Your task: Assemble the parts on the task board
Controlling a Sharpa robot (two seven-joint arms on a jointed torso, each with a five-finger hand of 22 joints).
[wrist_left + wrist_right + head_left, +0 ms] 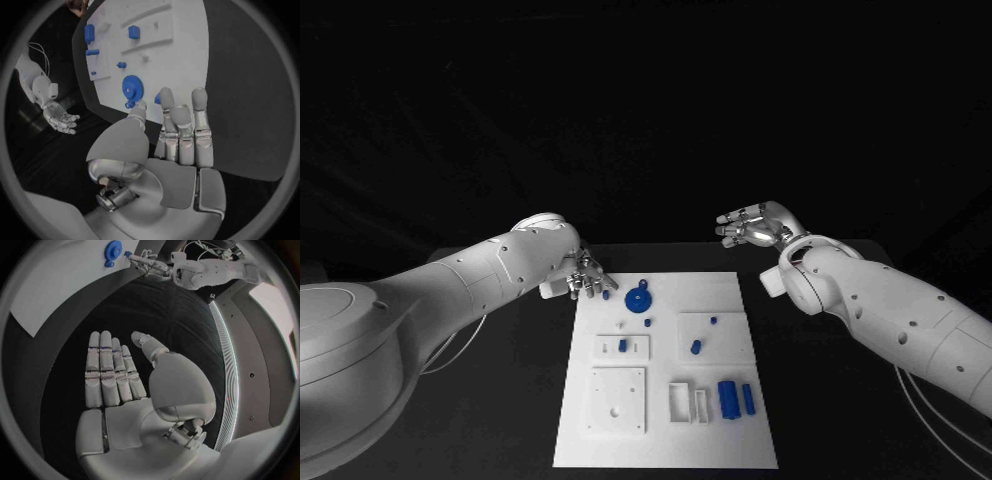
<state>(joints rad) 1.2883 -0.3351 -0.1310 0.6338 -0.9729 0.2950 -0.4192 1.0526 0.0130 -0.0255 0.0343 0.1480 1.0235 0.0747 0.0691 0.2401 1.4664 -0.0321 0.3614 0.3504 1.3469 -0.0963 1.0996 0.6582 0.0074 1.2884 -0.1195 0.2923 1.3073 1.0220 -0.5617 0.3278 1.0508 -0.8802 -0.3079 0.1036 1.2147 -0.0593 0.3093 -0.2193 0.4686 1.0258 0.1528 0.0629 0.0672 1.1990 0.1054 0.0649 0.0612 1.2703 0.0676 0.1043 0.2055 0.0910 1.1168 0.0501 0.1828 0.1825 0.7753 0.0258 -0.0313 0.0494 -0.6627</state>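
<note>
The white task board (661, 440) lies in the middle of the black table. A blue gear (639, 300) sits near its far edge, and a small blue piece (607, 294) lies just left of it. My left hand (583, 276) is at the board's far left corner, fingers curled and nearly shut, fingertips close to that small piece (157, 99) with nothing gripped. The gear (132, 87) lies just past the thumb. My right hand (759, 226) hangs beyond the board's far right corner, off the board. Its palm (125, 375) is flat and empty.
Two blue cylinders (727, 398) (749, 398) lie side by side at the board's near right, beside a white slotted block (681, 400). A white square plate (617, 400) sits at the near left. Small blue pegs (623, 345) (695, 347) stand mid-board.
</note>
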